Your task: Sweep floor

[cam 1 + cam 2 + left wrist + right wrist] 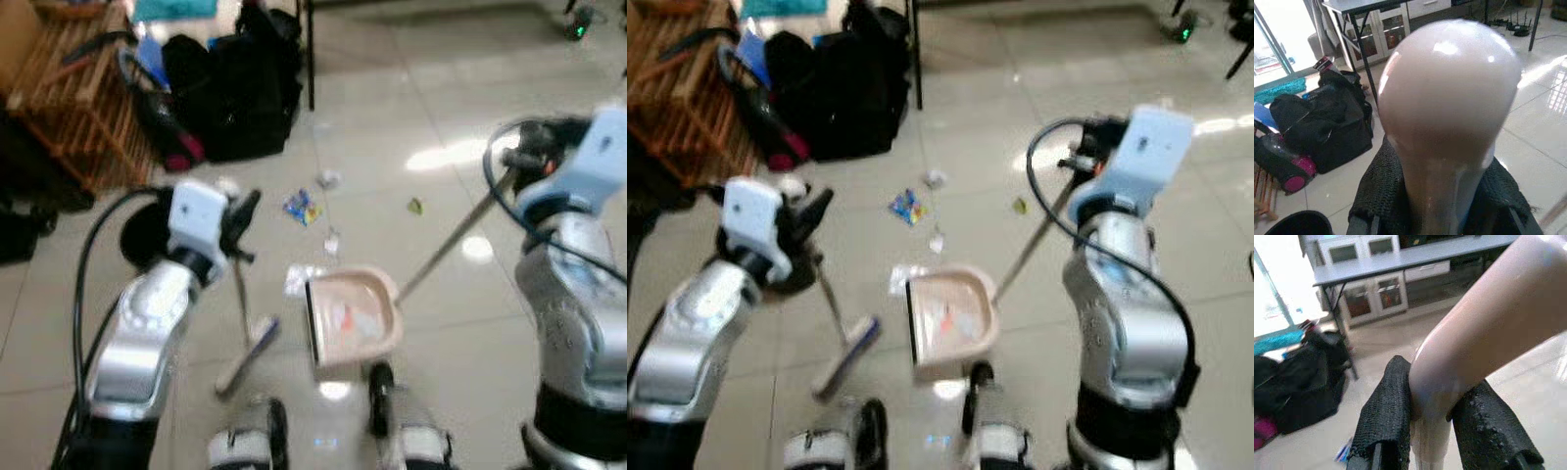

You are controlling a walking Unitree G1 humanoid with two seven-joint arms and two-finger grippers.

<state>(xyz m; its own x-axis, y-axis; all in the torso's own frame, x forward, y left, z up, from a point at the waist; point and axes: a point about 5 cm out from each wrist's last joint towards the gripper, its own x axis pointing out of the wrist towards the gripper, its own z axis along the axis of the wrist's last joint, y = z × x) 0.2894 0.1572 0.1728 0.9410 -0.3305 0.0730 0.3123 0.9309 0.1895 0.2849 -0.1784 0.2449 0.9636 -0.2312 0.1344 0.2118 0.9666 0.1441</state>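
The robot stood over the glossy cream tiled floor [460, 88] with a tool in each arm. Its left gripper [238, 223] was closed round the thin pale handle of a long-handled broom [247, 354]; in the left wrist view the black padded fingers [1382, 196] pinched the handle just below its rounded knob. The broom's head rested on the tiles near the robot's feet, just left of the pale pink plastic dustpan [353, 318]. The right gripper [521, 162] was clamped on the top of the dustpan's long slanting handle [446, 245], the pads pressed against both sides of it in the right wrist view.

The litter lay beyond the pan's far wall: a crumpled white scrap [298, 280] touching its far left corner, a small white bit [331, 242], a blue and yellow wrapper [302, 207], another pale scrap [328, 179] and a greenish bit [414, 206] well off to the right. The pan's dark-edged mouth seemed to face the broom, not the litter, so a stroke from there could have pushed scraps past it or under its edge. The handle looked smooth, and I thought the broom might twist in so narrow a grip. A wide swing to the left risked scattering wrappers towards the black bags [235, 88] and wooden rack [73, 98], where they would be hard to reach.
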